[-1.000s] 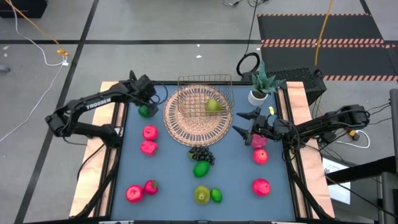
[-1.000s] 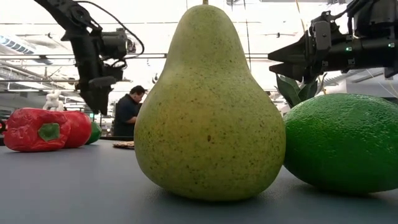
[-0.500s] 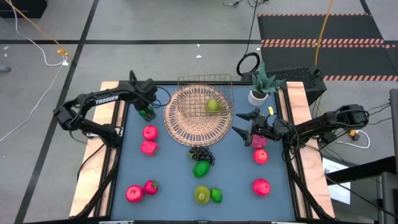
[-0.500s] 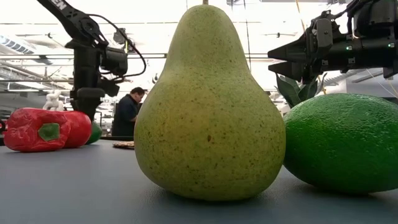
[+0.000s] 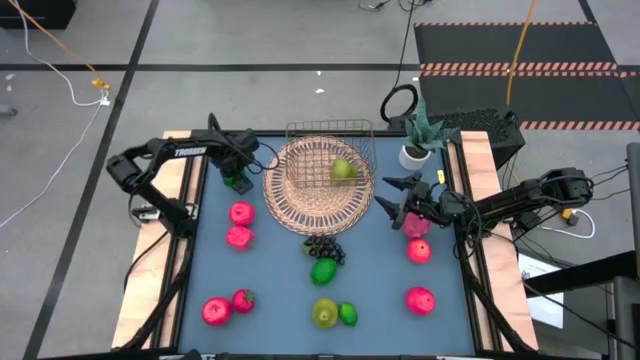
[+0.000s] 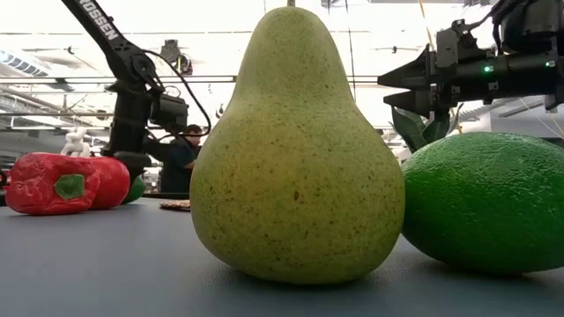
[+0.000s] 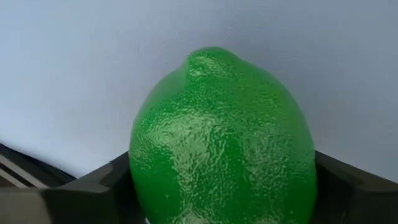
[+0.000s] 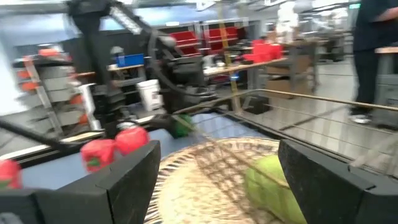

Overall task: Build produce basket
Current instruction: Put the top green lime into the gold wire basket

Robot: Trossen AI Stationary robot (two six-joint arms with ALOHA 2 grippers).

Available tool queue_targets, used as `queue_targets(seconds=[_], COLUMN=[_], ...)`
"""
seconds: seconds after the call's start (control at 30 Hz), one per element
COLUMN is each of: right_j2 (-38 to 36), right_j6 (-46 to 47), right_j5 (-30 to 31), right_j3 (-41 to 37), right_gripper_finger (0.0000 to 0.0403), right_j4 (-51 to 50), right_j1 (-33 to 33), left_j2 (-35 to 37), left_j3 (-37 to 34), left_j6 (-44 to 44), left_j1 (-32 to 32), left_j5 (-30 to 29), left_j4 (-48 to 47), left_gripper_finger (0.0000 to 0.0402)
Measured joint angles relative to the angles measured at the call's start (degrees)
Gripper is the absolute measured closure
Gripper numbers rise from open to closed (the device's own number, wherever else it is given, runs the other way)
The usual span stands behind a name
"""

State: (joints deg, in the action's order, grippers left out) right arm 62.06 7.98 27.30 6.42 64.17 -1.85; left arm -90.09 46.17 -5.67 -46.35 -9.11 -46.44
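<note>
The basket (image 5: 318, 178) stands at the table's far middle with a yellow-green fruit (image 5: 343, 169) inside it. My left gripper (image 5: 237, 180) points down at a green lime (image 7: 221, 137) left of the basket and is shut on it. In the low view the lime (image 6: 133, 187) shows behind a red pepper (image 6: 62, 183). My right gripper (image 5: 385, 193) is open and hovers just right of the basket, above the table. Its wrist view shows the basket (image 8: 205, 168) and the fruit (image 8: 273, 180) ahead. My left gripper holds the green lime across its middle (image 7: 143, 180), pinched between the two fingers (image 7: 93, 196). It comes from above, pointing down. The lime's pointed tip (image 7: 208, 59) sticks out past the fingers, toward the table. The red pepper hides whether the lime rests on the table.
A white pot with a plant (image 5: 417, 140) stands at the far right corner. A pink dragon fruit (image 5: 416, 227) lies under the right arm. Red fruits (image 5: 241, 212), grapes (image 5: 323, 248), green fruits (image 5: 324, 270) and a pear (image 5: 325, 313) lie over the near half.
My left gripper has tipped to point straight down and dropped onto the lime left of the basket, while the arm's elbow has swung toward the far edge. My right gripper has stayed almost still. The fruits have stayed in place.
</note>
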Motion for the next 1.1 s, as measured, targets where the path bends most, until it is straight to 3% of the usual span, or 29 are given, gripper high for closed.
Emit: queue_targets(seconds=[0.2, 0.4, 0.53, 0.87, 1.0, 1.1], right_j2=[0.0, 0.0, 0.0, 0.0, 0.02, 0.02], right_j6=[0.14, 0.08, 0.14, -4.13, -4.16, -4.78], right_j5=[-0.03, 1.5, 4.27, 7.38, 7.42, 7.45], right_j3=[0.0, 0.0, 0.0, 0.0, -0.02, -0.03], right_gripper_finger=[0.008, 0.008, 0.008, 0.008, 0.008, 0.008], right_j4=[1.01, 1.77, 2.32, 0.21, -0.15, 0.85], right_j1=[0.0, -0.02, 0.0, -0.01, 0.02, 0.02], left_j2=[-0.06, 0.13, 0.13, 0.16, 0.26, 0.18], left_j3=[0.89, 5.63, 11.9, 30.69, 34.05, 33.98], left_j6=[1.91, 3.4, 2.26, -3.98, -3.78, -5.08], left_j1=[-0.02, 1.76, 4.36, 10.17, 11.3, 12.61], left_j5=[-0.28, -6.11, -11.46, -18.3, -15.7, -4.71], left_j4=[-0.41, -1.22, -1.42, -2.95, 1.85, 3.59], left_gripper_finger=[0.011, 0.0112, 0.0112, 0.011, 0.0103, 0.0106])
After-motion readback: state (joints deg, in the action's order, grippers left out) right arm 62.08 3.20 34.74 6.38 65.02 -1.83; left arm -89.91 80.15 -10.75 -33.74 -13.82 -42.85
